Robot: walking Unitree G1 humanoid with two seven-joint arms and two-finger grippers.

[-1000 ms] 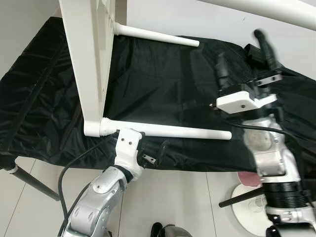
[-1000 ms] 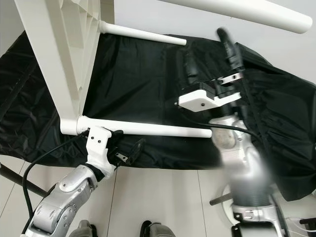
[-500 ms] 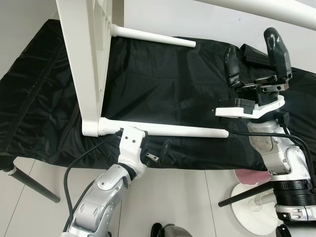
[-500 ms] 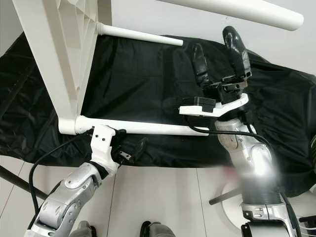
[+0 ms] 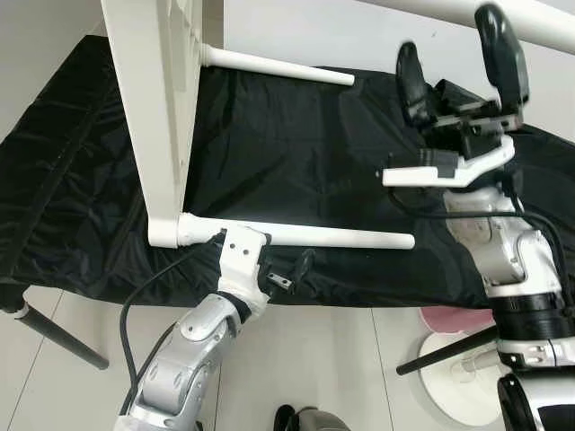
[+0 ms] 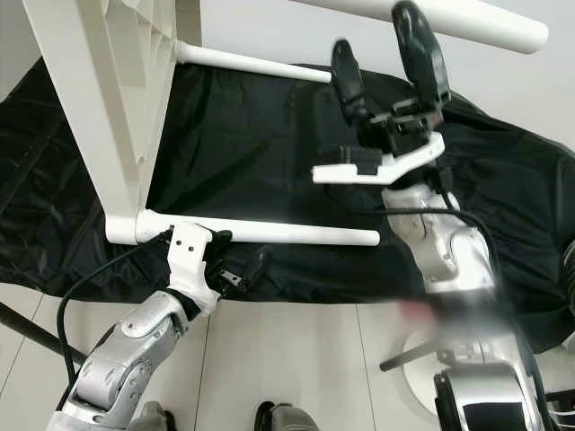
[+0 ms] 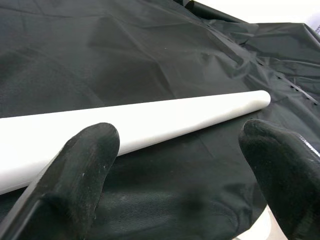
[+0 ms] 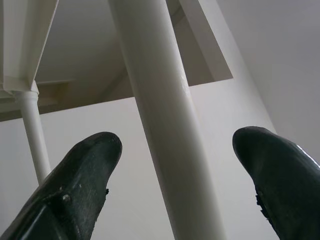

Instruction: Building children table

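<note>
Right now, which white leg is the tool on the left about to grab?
Find the white table tipped on its side on the black cloth. Its lowest leg lies nearest the cloth's front edge, and the open left tool sits just beneath it.

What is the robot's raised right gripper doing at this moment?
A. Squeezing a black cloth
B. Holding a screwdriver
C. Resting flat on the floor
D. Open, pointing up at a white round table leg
D: the right gripper has its two black fingers spread apart, aimed up at the white round table leg overhead, without gripping it.
</note>
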